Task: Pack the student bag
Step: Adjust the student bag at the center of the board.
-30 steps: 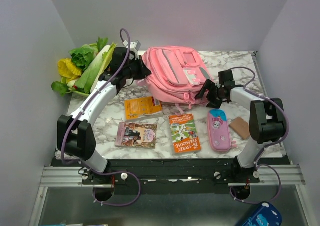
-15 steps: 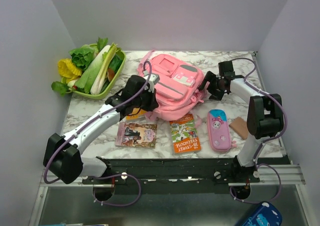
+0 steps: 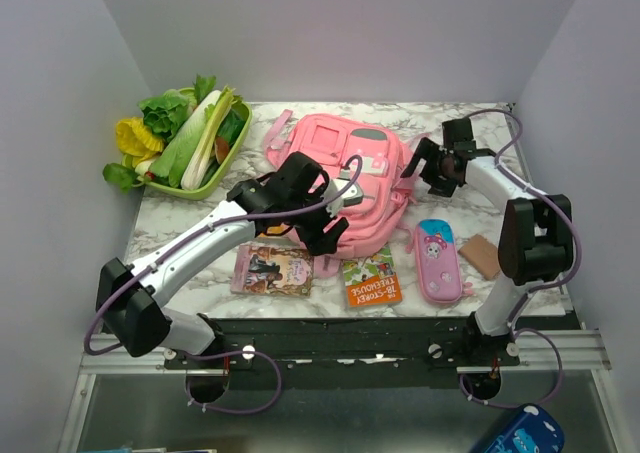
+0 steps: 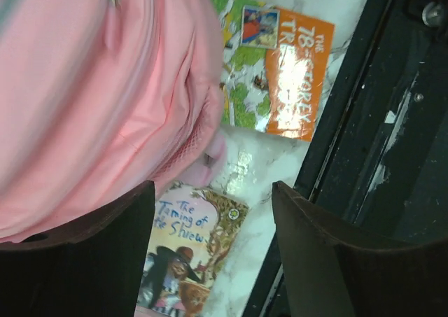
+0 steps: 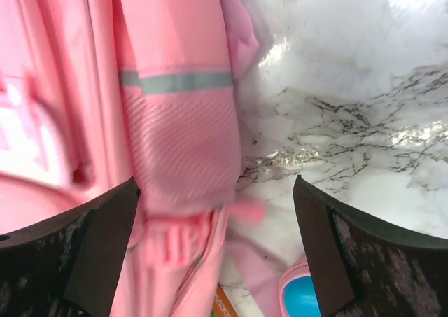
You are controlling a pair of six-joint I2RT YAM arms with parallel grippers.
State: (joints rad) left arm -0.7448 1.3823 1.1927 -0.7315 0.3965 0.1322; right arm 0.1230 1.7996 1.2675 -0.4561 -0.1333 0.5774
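Bag (image 3: 360,178) slid toward frame centre, now overlapping the orange book (image 3: 372,283). Left gripper (image 3: 328,231) at its lower edge, right gripper (image 3: 418,170) at its right side. Both spread wide, holding nothing.

A green tray (image 3: 205,185) is sitting at the far left corner of the counter (image 3: 420,113), holding leafy vegetables (image 3: 175,123) that are spilling over the left edge. Near the near edge, a Shrew book (image 3: 273,270) is lying flat left of the middle. An orange Treehouse book (image 3: 372,281) is lying to its right, apart from it, its far end hidden. A pink pencil case (image 3: 437,260) is lying further right, and a brown pad (image 3: 481,256) is resting just beside it, towards the right edge.
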